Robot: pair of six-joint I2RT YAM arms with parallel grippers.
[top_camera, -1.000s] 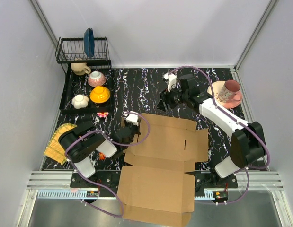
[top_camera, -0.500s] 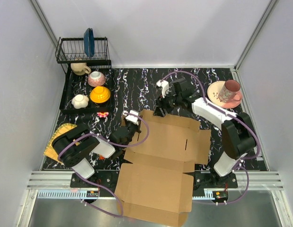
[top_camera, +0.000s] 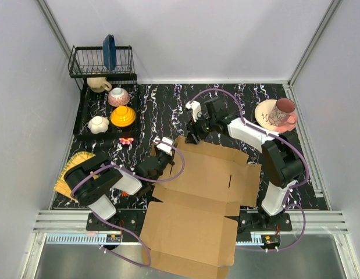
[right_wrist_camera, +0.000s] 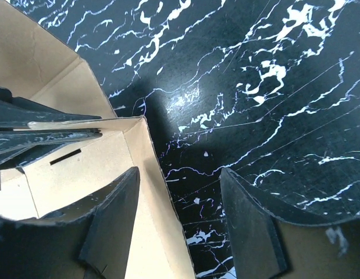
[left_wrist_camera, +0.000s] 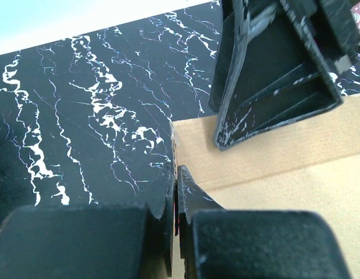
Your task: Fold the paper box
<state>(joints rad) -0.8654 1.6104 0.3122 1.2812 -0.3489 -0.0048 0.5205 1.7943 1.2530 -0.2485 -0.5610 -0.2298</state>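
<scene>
Pinching the paper box (top_camera: 197, 232) at its left edge, left gripper (left_wrist_camera: 175, 174) closed tight; right gripper (right_wrist_camera: 180, 174) open, straddling the far-left corner flap; box partly raised, long axis far-to-near, near end overhanging the table (top_camera: 162, 104).

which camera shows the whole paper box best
Top external: the whole paper box shows there, with all its panels and flaps. Left wrist shows only an edge strip where the shut left gripper pinches it. Right wrist shows only one corner, between the fingers of the open right gripper.
</scene>
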